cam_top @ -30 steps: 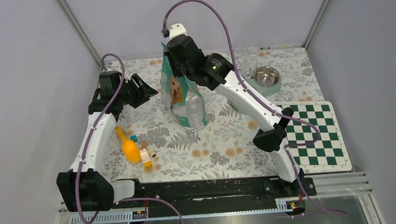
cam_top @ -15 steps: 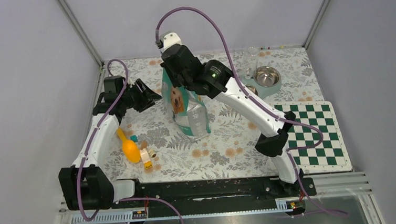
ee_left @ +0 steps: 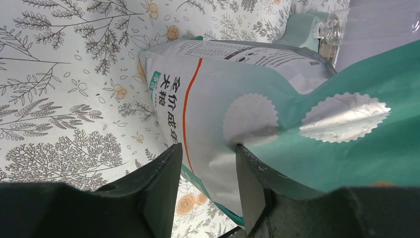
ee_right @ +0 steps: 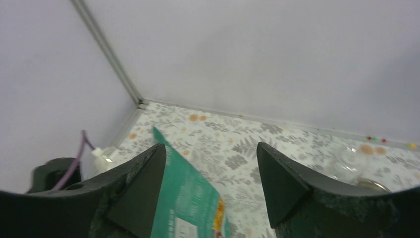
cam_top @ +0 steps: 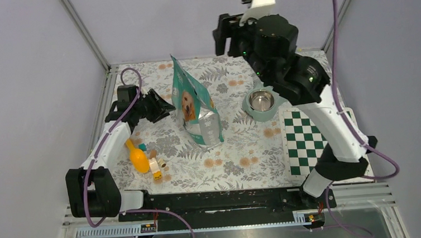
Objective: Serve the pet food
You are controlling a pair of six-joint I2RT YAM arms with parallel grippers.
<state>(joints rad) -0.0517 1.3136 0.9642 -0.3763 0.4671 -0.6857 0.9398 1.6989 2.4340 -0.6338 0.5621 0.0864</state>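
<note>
The pet food seems unpoured, inside the bag [cam_top: 196,106] mid-tabletop; the bowl [cam_top: 261,100] nearer the right edge looks empty. The right claw [ee_right: 210,146] is spread and empty. The left claw [ee_left: 208,148] points at the bag's side, part open, with nothing between its fingers.

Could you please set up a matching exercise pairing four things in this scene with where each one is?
Things:
1 pet food bag
2 metal bowl
3 chequered board
4 orange toy

Places:
A inside a pale green holder
B lying flat at the far right
C standing upright in the middle
D lying at the left beside small blocks

Pairs: 1-C; 2-A; 3-B; 4-D
</note>
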